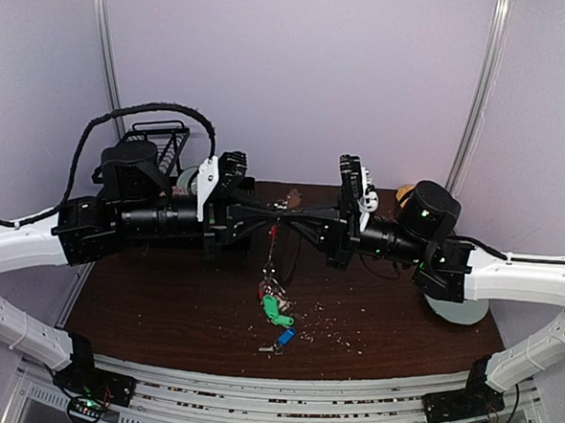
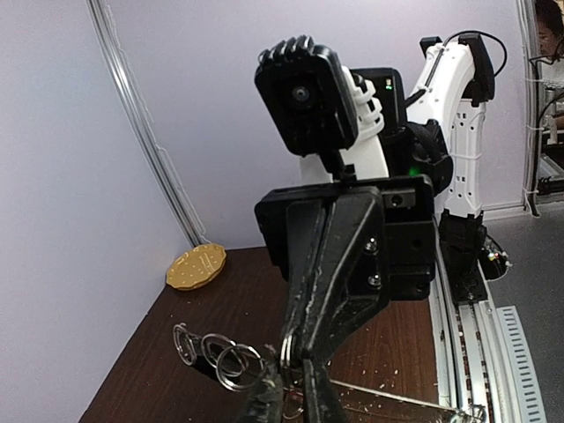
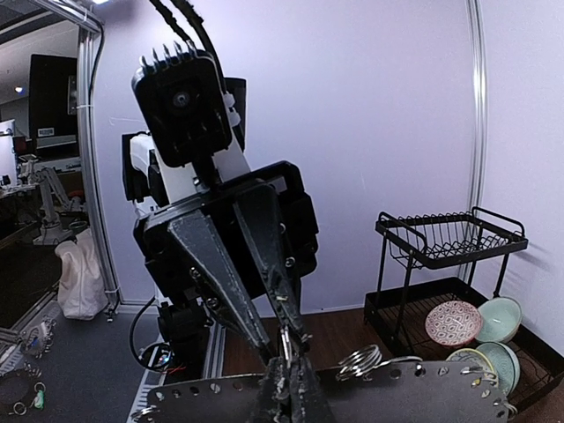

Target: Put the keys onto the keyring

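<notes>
My left gripper (image 1: pixel 271 214) and right gripper (image 1: pixel 292 215) meet tip to tip above the middle of the table. Both are shut on one small silvery split ring (image 3: pixel 284 342), also seen in the left wrist view (image 2: pixel 289 354). No large dark hoop shows. A string of keys hangs from the ring to the table: a red tag (image 1: pixel 274 233) near the top, a green tag (image 1: pixel 275 310) and a blue tag (image 1: pixel 285 336) lying on the wood. A dark perforated strap (image 3: pixel 414 381) carrying more split rings (image 2: pixel 218 357) hangs by the fingers.
A black dish rack (image 1: pixel 162 139) stands at the back left with patterned plates (image 3: pixel 454 322) on its lower shelf. A yellow-orange dish (image 2: pixel 196 266) sits at the back right. A pale plate (image 1: pixel 459 310) lies under the right arm. Crumbs dot the brown table (image 1: pixel 162 300).
</notes>
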`<state>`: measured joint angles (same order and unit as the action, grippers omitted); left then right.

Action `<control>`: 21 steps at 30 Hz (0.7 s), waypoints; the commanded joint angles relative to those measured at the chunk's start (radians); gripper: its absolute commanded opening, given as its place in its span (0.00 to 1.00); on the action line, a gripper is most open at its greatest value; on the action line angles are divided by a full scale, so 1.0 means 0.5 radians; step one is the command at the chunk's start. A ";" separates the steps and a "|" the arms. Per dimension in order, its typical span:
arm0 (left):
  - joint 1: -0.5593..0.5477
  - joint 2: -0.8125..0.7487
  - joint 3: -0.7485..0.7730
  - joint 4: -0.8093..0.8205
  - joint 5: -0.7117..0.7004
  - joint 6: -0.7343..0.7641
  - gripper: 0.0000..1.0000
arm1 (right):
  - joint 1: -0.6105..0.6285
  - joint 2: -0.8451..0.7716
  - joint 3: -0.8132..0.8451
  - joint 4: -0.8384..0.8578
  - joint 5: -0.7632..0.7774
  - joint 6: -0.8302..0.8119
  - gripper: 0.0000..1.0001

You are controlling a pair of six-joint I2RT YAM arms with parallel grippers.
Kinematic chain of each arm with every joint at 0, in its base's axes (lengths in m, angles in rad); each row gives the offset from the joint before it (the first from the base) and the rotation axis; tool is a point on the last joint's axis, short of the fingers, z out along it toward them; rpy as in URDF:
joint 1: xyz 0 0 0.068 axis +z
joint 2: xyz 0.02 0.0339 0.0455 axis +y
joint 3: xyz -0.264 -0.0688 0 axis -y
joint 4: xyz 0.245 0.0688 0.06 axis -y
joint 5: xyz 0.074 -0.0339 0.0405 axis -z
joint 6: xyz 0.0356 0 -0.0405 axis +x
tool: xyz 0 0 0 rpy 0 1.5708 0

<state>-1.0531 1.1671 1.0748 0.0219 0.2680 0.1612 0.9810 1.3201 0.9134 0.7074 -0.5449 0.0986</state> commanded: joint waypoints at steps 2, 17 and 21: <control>-0.003 0.025 0.077 0.018 -0.077 -0.031 0.13 | -0.002 -0.035 0.041 0.081 0.002 -0.032 0.00; -0.002 -0.080 0.077 -0.135 -0.209 0.131 0.00 | -0.008 -0.121 0.068 -0.337 0.058 -0.245 0.16; -0.003 -0.051 0.228 -0.458 -0.379 0.271 0.00 | -0.018 -0.179 0.175 -0.748 0.158 -0.509 0.23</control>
<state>-1.0592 1.1561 1.0950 -0.1104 0.1802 0.2138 0.9791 1.2819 0.9283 0.5262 -0.5190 -0.0196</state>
